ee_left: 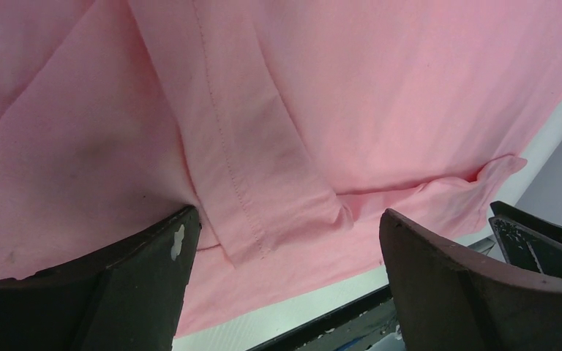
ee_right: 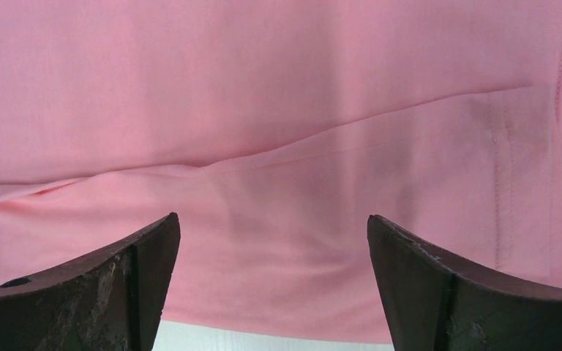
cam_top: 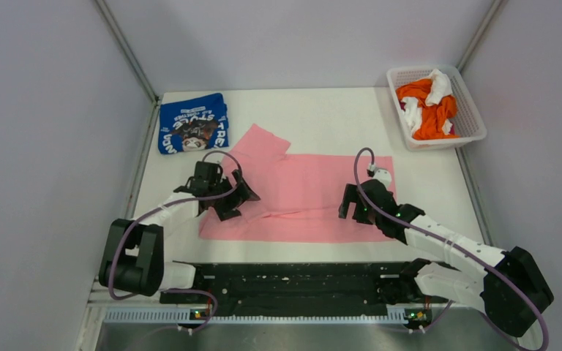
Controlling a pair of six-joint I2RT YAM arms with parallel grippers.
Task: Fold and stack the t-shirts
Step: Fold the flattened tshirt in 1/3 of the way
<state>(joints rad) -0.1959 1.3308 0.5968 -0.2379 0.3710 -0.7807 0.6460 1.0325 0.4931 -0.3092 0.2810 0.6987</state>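
A light pink t-shirt (cam_top: pixel 315 194) lies spread across the middle of the table, its near long edge folded inward and one sleeve sticking out at the upper left. A royal blue t-shirt (cam_top: pixel 192 123) with white lettering lies folded at the back left. My left gripper (cam_top: pixel 228 196) hovers open over the pink shirt's left end, above a stitched sleeve hem (ee_left: pixel 241 183). My right gripper (cam_top: pixel 353 203) stands open over the shirt's right part, above the fold line (ee_right: pixel 278 150). Nothing sits between either pair of fingers.
A white lattice basket (cam_top: pixel 471 121) at the back right holds crumpled orange and white cloth (cam_top: pixel 428 106). Grey walls enclose the table on the left, back and right. A black rail (cam_top: pixel 293 281) runs along the near edge between the arm bases.
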